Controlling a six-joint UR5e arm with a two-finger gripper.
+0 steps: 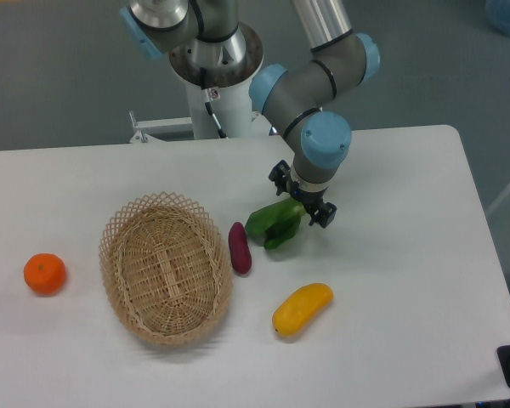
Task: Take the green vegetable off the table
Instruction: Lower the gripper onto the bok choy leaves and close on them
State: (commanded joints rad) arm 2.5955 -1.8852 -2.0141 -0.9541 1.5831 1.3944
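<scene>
The green vegetable lies on the white table, right of the purple piece, with its dark leaves toward the lower left. Its upper right end goes under my gripper, which points straight down over that end. The jaws are open, not shut on the vegetable. The black fingers show on either side of the wrist.
A purple eggplant-like piece lies just left of the vegetable. A woven basket sits further left, an orange at the far left. A yellow oblong fruit lies in front. The robot base stands behind.
</scene>
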